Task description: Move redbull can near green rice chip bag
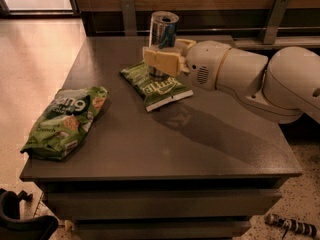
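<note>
Overall, the broad dark grey flat-topped table (150,149) carried two snack bags. The bulky white jointed robot arm (250,79) reached in from the right above it. The large puffy bright green rice chip bag (65,121) lay by the table's front left edge. A smaller, flatter olive-green bag (159,90) lettered "KETTLE" lay nearer the back. The two-finger gripper (162,51) was clamped on the slim silver and blue redbull can (163,31), upright over the olive-green bag's far end, well apart from the green rice chip bag.
</note>
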